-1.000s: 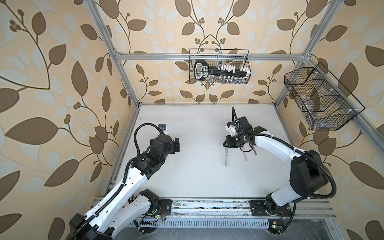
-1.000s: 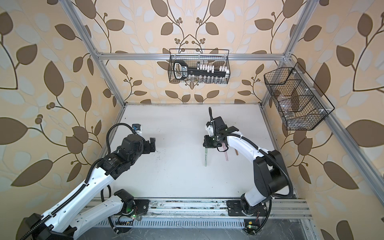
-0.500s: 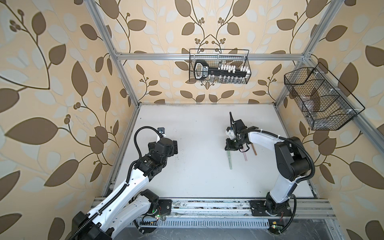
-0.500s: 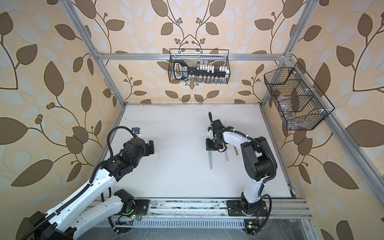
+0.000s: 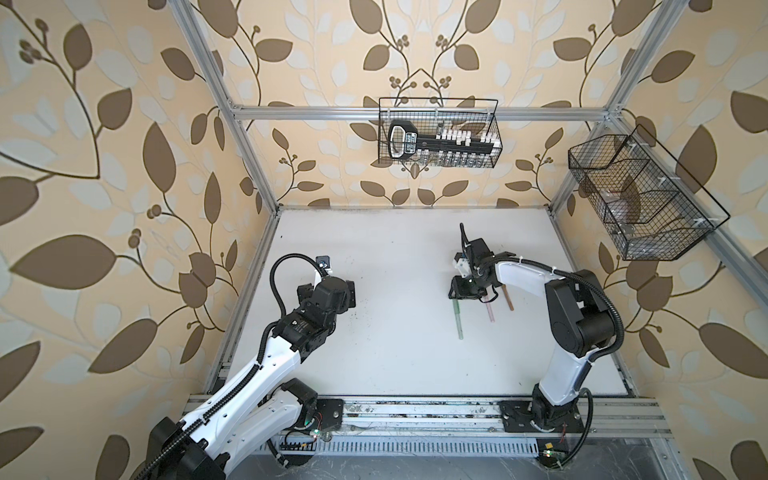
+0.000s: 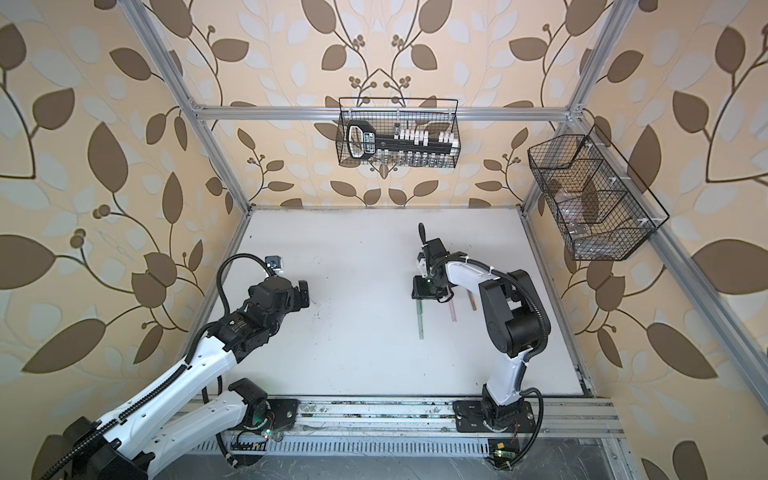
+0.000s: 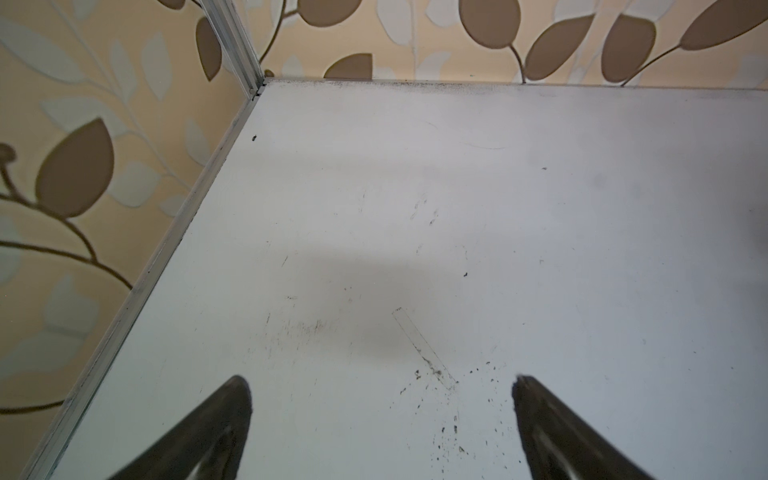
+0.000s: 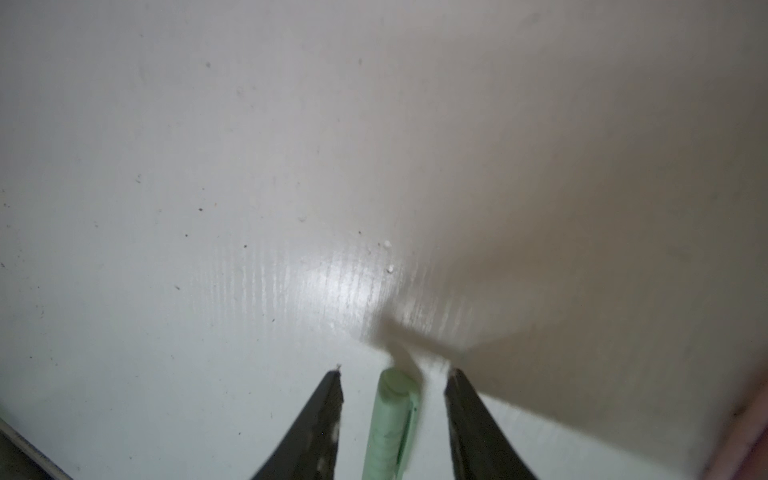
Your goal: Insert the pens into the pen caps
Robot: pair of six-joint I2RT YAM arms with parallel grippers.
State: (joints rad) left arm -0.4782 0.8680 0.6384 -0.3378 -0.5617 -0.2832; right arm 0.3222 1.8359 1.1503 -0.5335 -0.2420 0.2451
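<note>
Status: looks close to done. Green pen (image 8: 390, 424) lies flat on the table (image 5: 395, 249), right of centre, long axis running near to far. Its far end is a rounded green cap (image 8: 392, 386) with a clip (image 8: 409, 424) down the side, so I read it as capped.

Right gripper (image 8: 395, 370) sits low over that far end. Its jaws are parted, one finger each side of the pen with a clear gap on both sides, so it isn't gripping.

Pink pen (image 5: 490, 311) and tan-brown pen (image 5: 508, 300) lie just right of the green one, roughly parallel and apart from each other. Their far ends run under the right gripper and its cable, too small to tell, so I can't confirm caps there. No loose caps show on the table in both top views, which suggests all three are on.

Left gripper (image 7: 382, 382) hovers over bare table on the left, well apart from the pens, jaws wide, nothing in them.

Left to do, my guess: lift the right arm clear, then verify the pink and tan-brown caps are seated.
</note>
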